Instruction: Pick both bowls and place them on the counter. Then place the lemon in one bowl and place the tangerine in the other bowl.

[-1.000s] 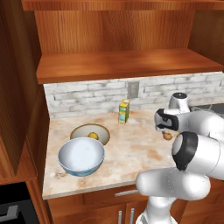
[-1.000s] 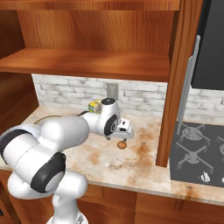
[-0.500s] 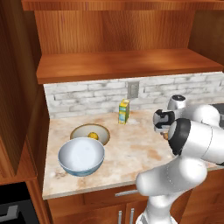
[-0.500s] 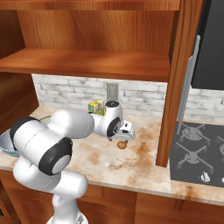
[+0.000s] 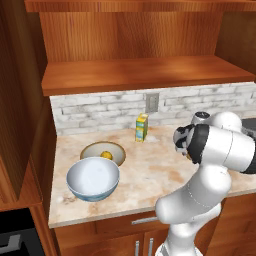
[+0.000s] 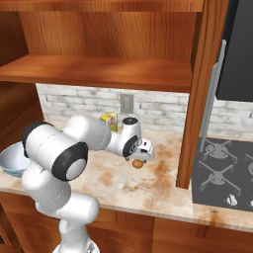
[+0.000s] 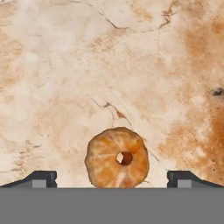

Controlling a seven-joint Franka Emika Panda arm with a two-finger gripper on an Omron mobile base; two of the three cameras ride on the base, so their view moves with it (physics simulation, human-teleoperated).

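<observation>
The arm has folded nearer the base; the hand view shows the claw [image 7: 112, 178], fingers apart, straddling the tangerine [image 7: 117, 157] on the surface [image 7: 65, 65], hidden from the left camera.

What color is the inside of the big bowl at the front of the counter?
Greyish white inside the bowl, with a blue outside; the left base view shows it best.

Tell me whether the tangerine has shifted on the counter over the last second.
No. The tangerine sits on the same pale patch of the counter, the same way left of the wooden post.
</observation>
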